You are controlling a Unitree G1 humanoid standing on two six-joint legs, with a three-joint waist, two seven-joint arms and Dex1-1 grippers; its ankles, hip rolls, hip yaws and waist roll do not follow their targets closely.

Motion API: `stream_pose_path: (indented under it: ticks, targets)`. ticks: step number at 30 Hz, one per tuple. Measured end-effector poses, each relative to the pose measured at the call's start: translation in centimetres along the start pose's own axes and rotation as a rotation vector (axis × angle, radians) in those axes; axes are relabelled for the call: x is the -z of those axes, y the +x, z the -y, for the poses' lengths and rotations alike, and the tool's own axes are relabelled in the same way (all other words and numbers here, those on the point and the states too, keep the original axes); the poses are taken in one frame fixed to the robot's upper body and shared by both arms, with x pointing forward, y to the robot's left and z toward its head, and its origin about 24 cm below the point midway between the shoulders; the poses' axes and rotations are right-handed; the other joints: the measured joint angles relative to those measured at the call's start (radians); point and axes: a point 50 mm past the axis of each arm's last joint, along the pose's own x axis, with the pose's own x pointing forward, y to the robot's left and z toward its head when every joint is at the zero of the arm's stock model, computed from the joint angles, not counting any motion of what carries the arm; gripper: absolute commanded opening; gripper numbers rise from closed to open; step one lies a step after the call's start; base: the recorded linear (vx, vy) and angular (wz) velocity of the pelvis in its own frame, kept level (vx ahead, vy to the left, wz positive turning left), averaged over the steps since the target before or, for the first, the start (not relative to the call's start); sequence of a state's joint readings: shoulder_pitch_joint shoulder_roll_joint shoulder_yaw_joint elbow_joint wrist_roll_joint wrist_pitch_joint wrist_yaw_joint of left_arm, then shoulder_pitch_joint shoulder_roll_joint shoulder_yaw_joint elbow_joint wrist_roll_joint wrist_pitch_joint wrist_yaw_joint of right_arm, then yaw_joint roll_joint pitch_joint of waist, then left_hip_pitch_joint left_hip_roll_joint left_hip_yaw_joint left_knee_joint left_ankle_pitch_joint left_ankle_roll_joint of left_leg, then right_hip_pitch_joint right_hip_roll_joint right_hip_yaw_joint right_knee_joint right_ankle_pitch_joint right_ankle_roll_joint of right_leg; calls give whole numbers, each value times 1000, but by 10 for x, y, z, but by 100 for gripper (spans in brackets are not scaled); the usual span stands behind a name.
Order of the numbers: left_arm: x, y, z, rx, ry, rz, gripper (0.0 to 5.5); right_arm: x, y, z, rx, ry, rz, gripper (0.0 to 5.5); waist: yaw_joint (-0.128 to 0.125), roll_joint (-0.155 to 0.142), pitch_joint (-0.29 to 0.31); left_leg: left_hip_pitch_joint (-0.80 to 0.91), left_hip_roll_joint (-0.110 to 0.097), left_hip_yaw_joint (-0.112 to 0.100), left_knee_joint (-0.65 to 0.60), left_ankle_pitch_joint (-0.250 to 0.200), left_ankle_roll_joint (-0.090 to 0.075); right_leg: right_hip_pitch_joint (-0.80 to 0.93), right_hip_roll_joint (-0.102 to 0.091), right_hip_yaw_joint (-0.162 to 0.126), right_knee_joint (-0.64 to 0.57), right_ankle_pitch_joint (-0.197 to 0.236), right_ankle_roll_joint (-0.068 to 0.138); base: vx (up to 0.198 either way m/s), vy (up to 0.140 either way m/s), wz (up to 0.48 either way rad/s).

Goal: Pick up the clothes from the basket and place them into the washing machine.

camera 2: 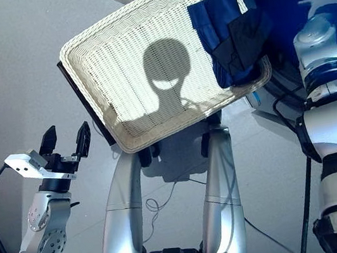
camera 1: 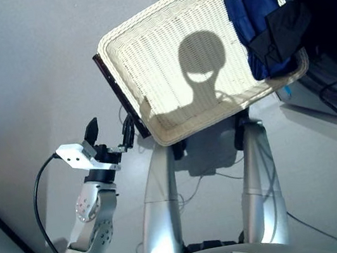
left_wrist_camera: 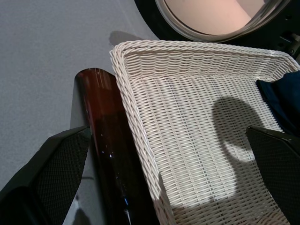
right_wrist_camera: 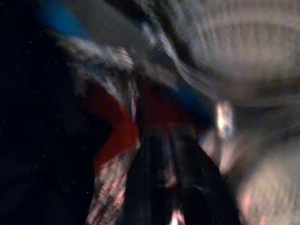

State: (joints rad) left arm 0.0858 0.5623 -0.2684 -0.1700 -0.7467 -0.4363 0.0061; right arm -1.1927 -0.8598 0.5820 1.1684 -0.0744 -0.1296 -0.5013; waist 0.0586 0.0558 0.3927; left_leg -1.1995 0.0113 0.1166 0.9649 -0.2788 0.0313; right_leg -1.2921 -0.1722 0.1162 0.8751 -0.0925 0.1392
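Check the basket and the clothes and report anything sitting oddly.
One thing: the black piece lies on the navy blue piece at one end of the basket and droops over its rim. The rest of the basket is bare; no red piece shows there.

Silver arms, black cables, black-fingered left end effector [camera 2: 65, 141].

I see the basket [camera 1: 166, 69] ahead of me at centre, with the two cloth pieces [camera 1: 264, 24] piled against its right short side, the upper piece [camera 1: 285, 31] lying over the lower one [camera 1: 246, 11] and hanging past the rim at the near right corner. My left gripper [camera 2: 65, 143] sits just off the basket's left short side, beside the bar [left_wrist_camera: 105, 150] running along that edge. The washing machine [camera 2: 279, 12] stands behind and right of the basket.
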Motion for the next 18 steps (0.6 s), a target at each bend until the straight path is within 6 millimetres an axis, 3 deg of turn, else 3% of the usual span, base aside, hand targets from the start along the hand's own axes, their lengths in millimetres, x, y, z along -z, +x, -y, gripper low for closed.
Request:
stream_pose_path:
  ticks: [10,18]
  targets:
    - [-1,-1,-1,16,7,4,550,-7,-15,7,-163,-417,355,550,-2,-1,1,-18,-2,-2,7,-3,-3,-17,3,0,6,-2,-2,0,0,0]
    - [-2,-3,-2,39,23,-4,550,-10,-29,-7,-361,-559,489,550,-5,-16,9,-37,1,-6,37,-11,-7,-35,7,-3,32,-10,-5,0,0,0]
